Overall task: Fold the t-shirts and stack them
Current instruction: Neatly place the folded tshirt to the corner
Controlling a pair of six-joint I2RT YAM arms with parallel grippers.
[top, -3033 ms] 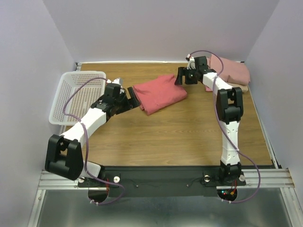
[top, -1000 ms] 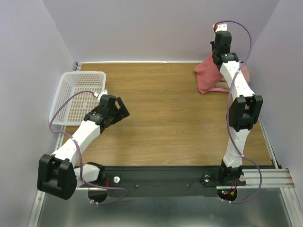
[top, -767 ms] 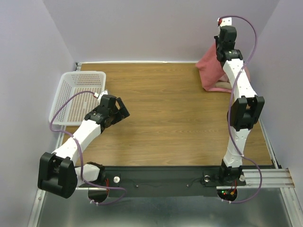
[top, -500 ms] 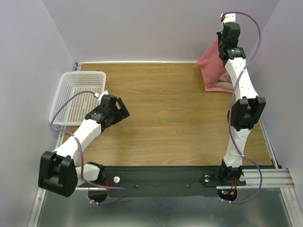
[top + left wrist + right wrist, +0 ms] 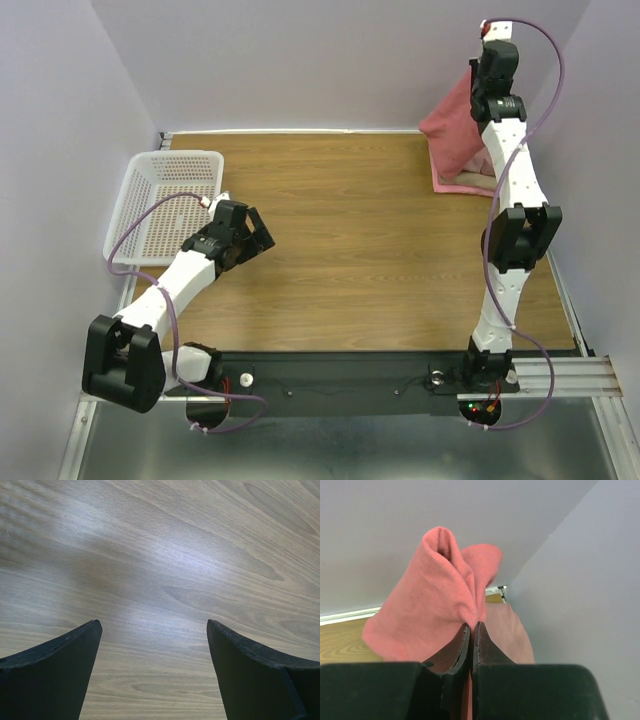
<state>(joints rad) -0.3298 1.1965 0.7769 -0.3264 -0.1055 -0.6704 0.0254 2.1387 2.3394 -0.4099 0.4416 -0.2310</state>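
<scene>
My right gripper (image 5: 471,625) is shut on a pinched fold of the coral-red t-shirt (image 5: 435,590). It holds the shirt up high at the back right corner, where it hangs in a bunch (image 5: 455,125) under the raised gripper (image 5: 492,88). Under the hanging cloth lies a flat pile of folded t-shirts (image 5: 462,183); a dusty-pink one (image 5: 507,630) shows just beyond the fingers. Low over bare wood at the left, my left gripper (image 5: 255,235) stands open, and nothing lies between its fingers (image 5: 60,670).
A white mesh basket (image 5: 180,155) hangs over the table's left edge, just behind the left arm. Grey walls close in the back and both sides; the right arm stands close to the back right corner. Brown wood tabletop (image 5: 350,230) spans the middle.
Three seconds ago the coral-red shirt lay folded mid-table between both grippers. In the last second the right gripper has carried it higher and farther right over the pile. The left arm has stayed put.
</scene>
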